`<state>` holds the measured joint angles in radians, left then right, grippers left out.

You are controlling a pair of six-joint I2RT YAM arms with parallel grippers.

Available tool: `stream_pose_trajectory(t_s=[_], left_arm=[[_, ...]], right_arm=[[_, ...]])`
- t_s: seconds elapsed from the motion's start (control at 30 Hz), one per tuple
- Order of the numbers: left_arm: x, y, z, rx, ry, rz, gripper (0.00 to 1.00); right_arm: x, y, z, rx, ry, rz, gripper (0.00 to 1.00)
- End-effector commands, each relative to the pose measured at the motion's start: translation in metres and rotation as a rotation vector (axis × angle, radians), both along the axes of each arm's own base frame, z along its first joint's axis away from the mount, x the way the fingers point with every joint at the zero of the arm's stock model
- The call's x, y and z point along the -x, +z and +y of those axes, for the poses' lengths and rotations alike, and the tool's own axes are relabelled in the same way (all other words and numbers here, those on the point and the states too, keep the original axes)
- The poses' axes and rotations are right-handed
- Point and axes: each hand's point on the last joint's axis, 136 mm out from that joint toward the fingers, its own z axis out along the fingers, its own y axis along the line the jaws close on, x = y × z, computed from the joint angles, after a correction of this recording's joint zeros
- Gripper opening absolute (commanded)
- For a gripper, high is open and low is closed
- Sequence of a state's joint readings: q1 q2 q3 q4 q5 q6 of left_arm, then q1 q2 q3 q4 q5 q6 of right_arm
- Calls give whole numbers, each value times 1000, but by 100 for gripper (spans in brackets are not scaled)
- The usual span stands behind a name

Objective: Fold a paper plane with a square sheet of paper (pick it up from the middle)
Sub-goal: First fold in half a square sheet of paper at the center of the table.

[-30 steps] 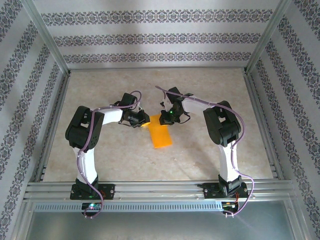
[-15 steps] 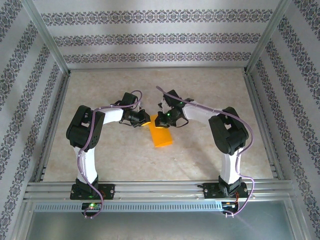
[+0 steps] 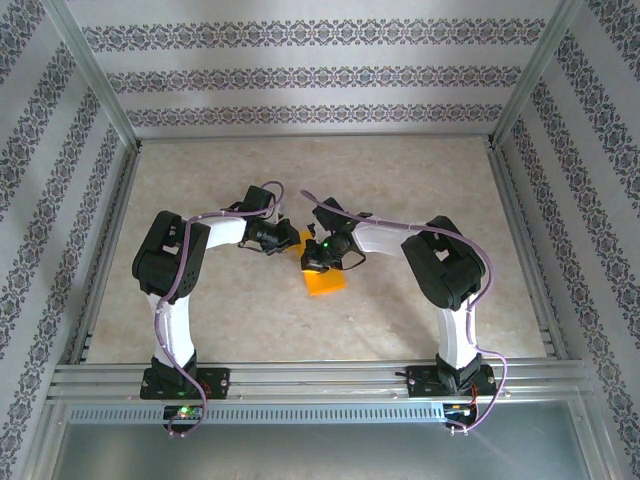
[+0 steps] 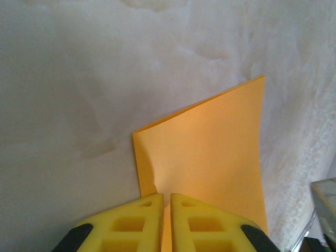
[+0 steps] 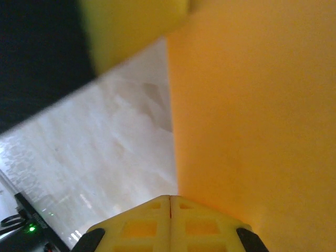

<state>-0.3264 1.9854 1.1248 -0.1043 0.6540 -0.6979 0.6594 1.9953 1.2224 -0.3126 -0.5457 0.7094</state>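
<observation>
Barely parted left fingers [image 4: 140,223] pinch sheet [image 4: 210,152]; right fingers [image 5: 143,223] closed.

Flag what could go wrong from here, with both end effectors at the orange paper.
1. The left end effector and right end effector sit very close together at the far end of the orange paper; they could bump into each other.
2. Both are shut, so a push may slide the thin paper across the smooth table instead of creasing it.
</observation>
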Motion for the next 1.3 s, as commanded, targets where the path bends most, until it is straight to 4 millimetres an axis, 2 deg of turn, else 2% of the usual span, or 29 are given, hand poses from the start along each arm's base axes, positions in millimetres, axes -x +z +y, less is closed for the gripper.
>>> stream_pose_trajectory(t_s=[0.0,0.4,0.6,0.8,0.9,1.03,1.1,1.17,1.27], left_arm=[[13,-22,8,-64,16,50,13],[12,-25,12,-94,10,45,12],[11,-26,12,-103,6,46,12],[9,-24,11,-98,3,42,12],[5,-14,5,-63,-13,17,13],[-3,20,-7,2,-34,-52,15],[-3,37,-11,16,-36,-83,17],[2,49,-14,20,-29,-99,21],[17,51,-16,-9,0,-84,23]], right_arm=[[15,-15,-3,42,9,28,0],[57,-12,-14,51,67,83,0],[78,-7,-13,35,111,105,0],[90,-7,-19,33,119,118,1],[80,10,-14,-11,110,54,1],[48,48,-17,-81,33,-88,4],[35,60,-26,-95,-19,-143,6],[22,64,-43,-78,-80,-184,10],[10,59,-67,-54,-164,-197,16]])
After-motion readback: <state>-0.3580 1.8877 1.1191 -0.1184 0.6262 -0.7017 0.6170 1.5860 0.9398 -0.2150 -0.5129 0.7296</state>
